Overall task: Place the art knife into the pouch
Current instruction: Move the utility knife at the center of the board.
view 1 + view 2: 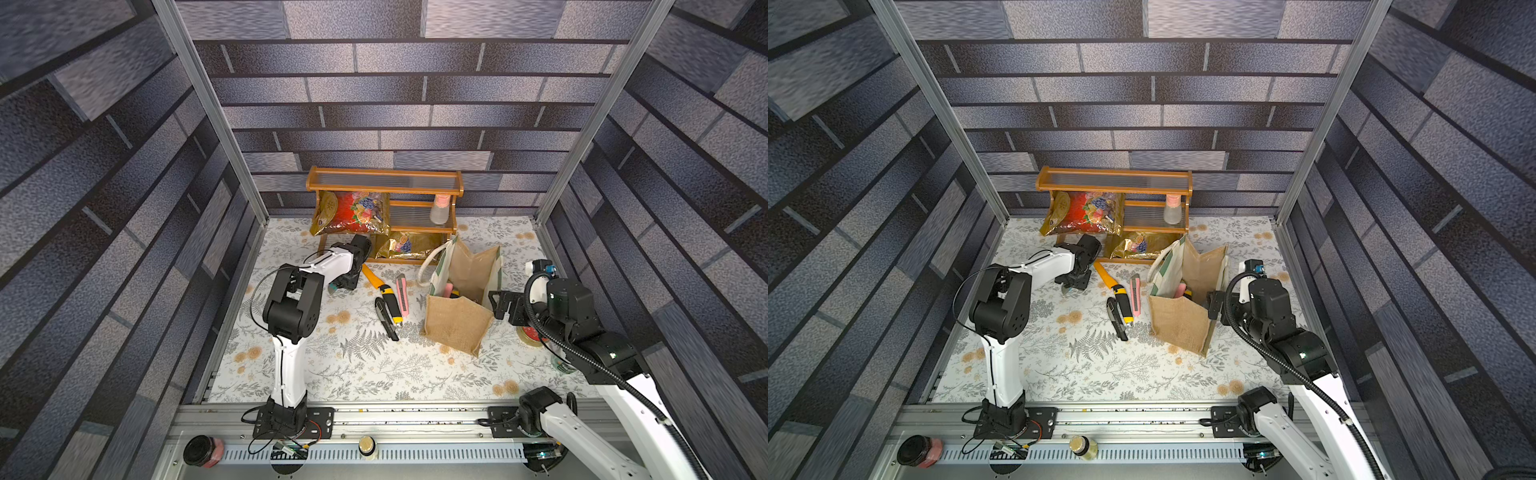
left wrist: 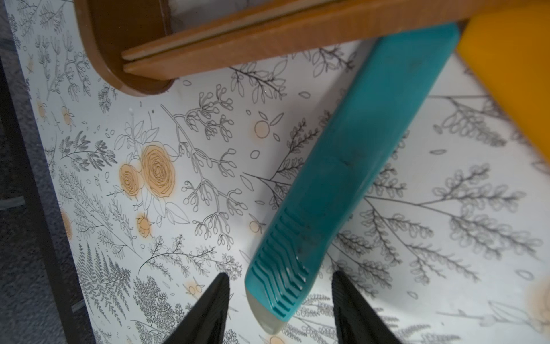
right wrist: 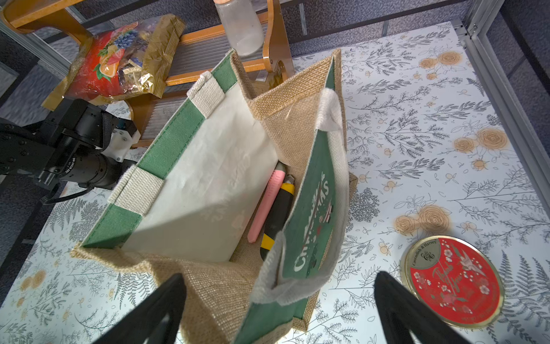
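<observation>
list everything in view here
pouch: one, tan and green, upright, right of centre
knives inside pouch: two, pink, yellow-black
rack: one, brown, at back
teal knife: one, by rack foot
loose knives: four, yellow, yellow-black, pink, black, left of pouch
snack bags: two, gold-red, in rack
bottle: one, clear, rack shelf
tin: one, red-gold, right of pouch
jars: two, dark, pale, front rail
left pincer: black, open astride teal knife
right pincer: black, open at pouch
</observation>
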You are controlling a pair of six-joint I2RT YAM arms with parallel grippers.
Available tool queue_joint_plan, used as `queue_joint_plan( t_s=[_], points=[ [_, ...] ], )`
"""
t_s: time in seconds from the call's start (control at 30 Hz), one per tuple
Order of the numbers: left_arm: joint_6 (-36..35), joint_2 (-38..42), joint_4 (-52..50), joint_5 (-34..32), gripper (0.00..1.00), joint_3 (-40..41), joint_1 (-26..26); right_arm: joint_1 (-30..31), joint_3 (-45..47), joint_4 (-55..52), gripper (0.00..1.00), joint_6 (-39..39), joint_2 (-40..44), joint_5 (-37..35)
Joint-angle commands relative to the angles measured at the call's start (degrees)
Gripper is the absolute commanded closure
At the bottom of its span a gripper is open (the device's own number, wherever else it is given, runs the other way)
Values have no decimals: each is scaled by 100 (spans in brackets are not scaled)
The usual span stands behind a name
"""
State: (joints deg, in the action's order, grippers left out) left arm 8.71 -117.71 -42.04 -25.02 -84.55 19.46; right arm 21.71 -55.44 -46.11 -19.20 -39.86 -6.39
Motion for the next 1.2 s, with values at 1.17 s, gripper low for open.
queue_joint_plan(
  t_s=[1.17],
  points=[
    [-275, -1105, -1596, 2000, 53, -1182, -904, -27, -298, -274, 0, 230, -5, -439]
  ],
)
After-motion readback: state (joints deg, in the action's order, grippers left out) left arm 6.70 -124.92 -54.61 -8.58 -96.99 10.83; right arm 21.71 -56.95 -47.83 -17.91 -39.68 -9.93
